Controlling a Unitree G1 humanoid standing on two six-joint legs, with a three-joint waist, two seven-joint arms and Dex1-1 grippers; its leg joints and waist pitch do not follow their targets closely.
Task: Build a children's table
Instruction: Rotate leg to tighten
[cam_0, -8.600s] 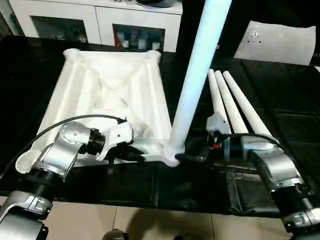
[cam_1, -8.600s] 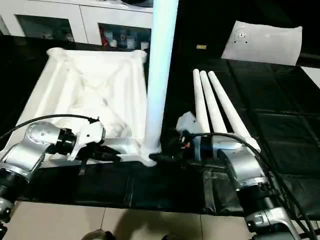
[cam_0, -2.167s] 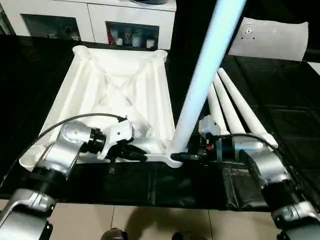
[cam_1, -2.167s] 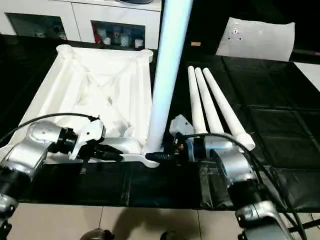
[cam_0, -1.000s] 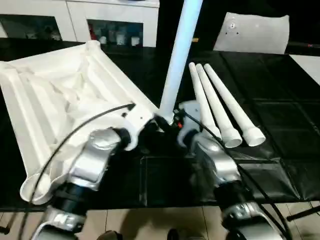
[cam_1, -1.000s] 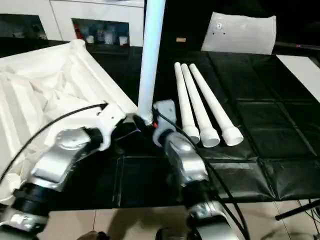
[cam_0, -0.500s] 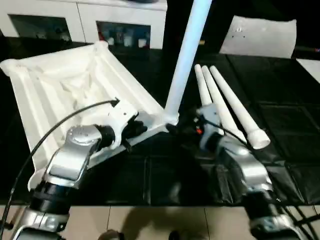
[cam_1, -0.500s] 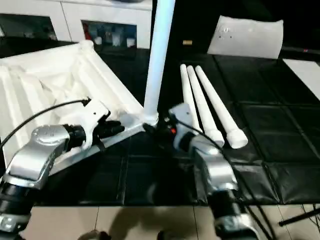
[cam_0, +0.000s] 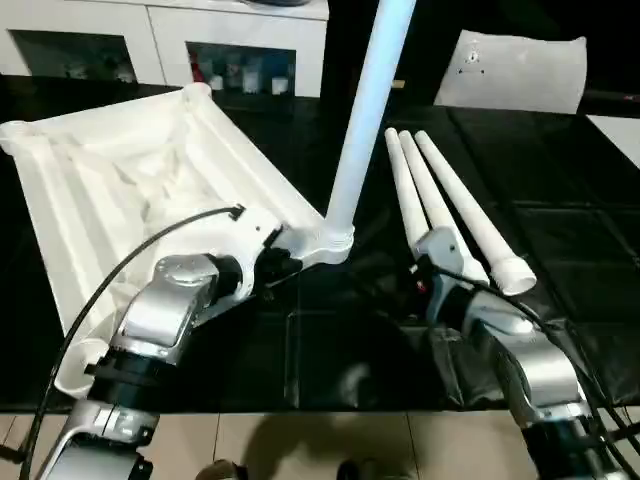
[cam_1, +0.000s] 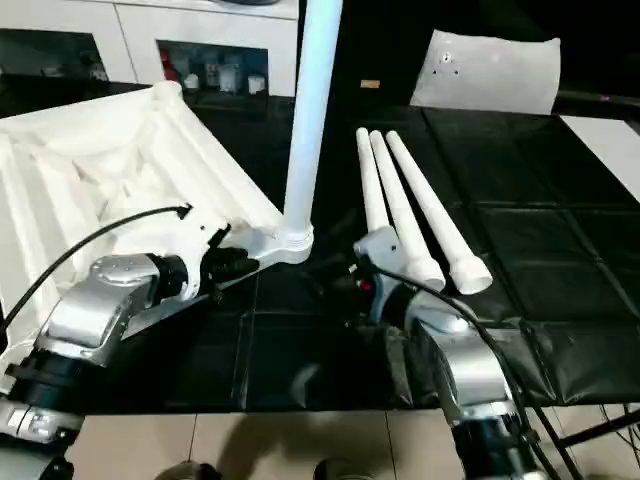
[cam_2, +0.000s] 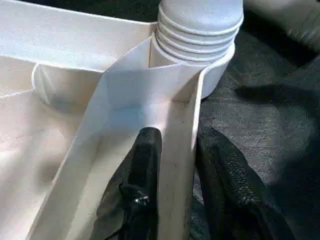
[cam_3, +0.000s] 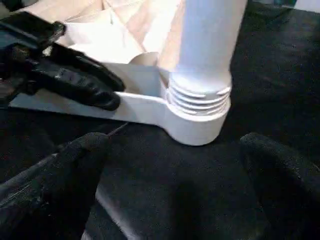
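**A:** So, which step is running?

**B:** Leg fitting. On the left, the table (cam_0: 120, 180) is lying underside up, ribs showing, turned at a slant. The left claw (cam_2: 177, 142) is sitting astride its rim: one finger (cam_2: 145, 165) is lying in the channel and the other outside the wall, spread a little. The outer one seems to be standing just off the plastic, so I am reading that as no real pinch.

**A:** And the upright leg?

**B:** One leg (cam_0: 365, 110) is standing in the near corner socket (cam_0: 335, 240), its ridged collar showing just above the socket's lip. Right of it, the right claw (cam_3: 175, 165) is hanging spread wide, pointing at that socket and gripping nothing.

**A:** So what is coming next?

**B:** I am guessing a second leg. Three legs (cam_0: 440, 200) are lying side by side, slightly apart, just right of the upright one. The right claw is going to need one of those, and the left a firm hold on the rim while an empty socket is being lined up.

**A:** What is carrying it all?

**B:** A tabletop (cam_0: 560, 230) under creased black sheeting. Behind it a white cabinet (cam_0: 150, 30) with glass doors is standing, and a flat white panel (cam_0: 520, 70) is lying at the far right. Pale floor (cam_0: 300, 440) tiles are showing at the near edge.
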